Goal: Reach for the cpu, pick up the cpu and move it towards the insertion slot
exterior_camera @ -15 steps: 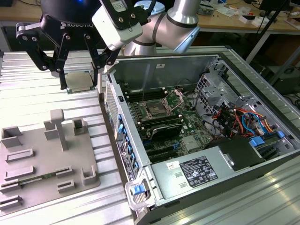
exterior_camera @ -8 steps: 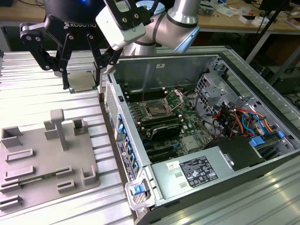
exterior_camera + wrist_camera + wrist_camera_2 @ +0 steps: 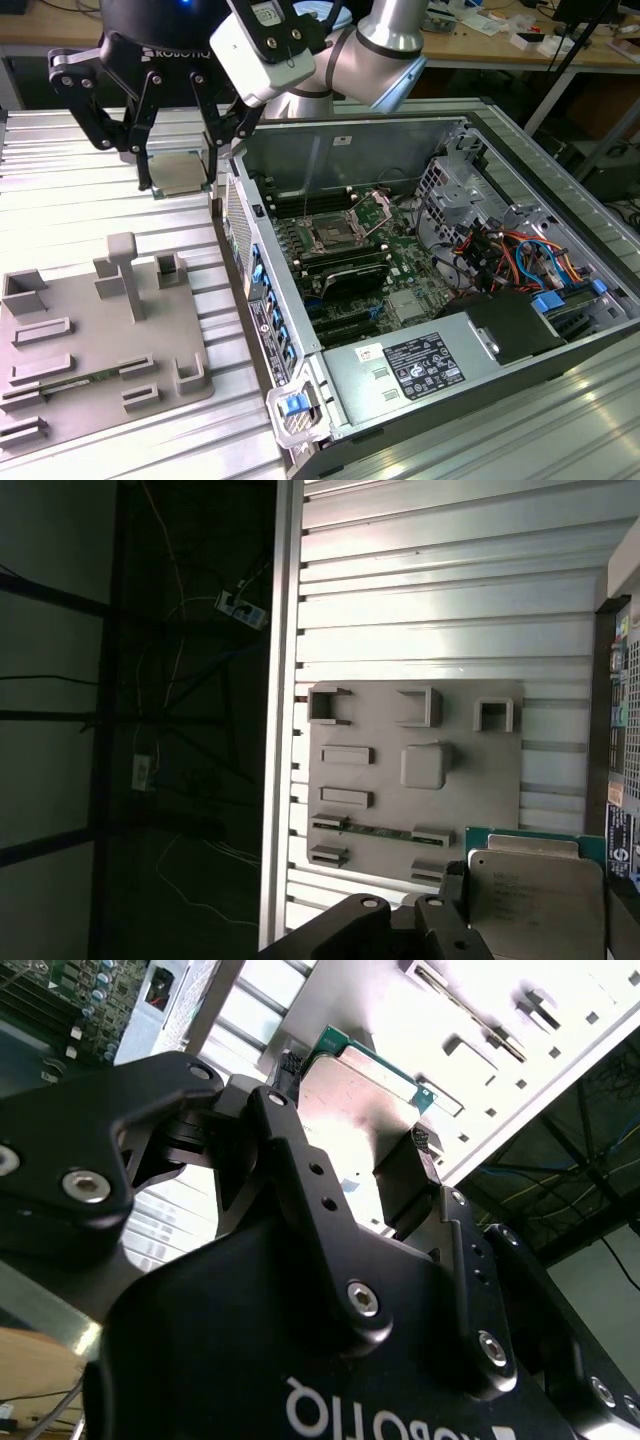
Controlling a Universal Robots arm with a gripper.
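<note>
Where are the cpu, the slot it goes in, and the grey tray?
cpu point(image 3: 180, 172), exterior view, on its silvery top plate.
slot point(image 3: 333, 238), exterior view, on its dark centre.
tray point(image 3: 85, 335), exterior view, on a bare flat part.

Lab: open computer case point(image 3: 440, 300), workbenches point(image 3: 500, 30)

You have one cpu point(image 3: 179, 172) and one gripper point(image 3: 178, 185) to count. Beside the single open computer case point(image 3: 560, 215) lies one grey fixture plate point(image 3: 95, 350). Inside that case sits one insertion slot point(image 3: 333, 237) on one green motherboard point(image 3: 405, 268).
</note>
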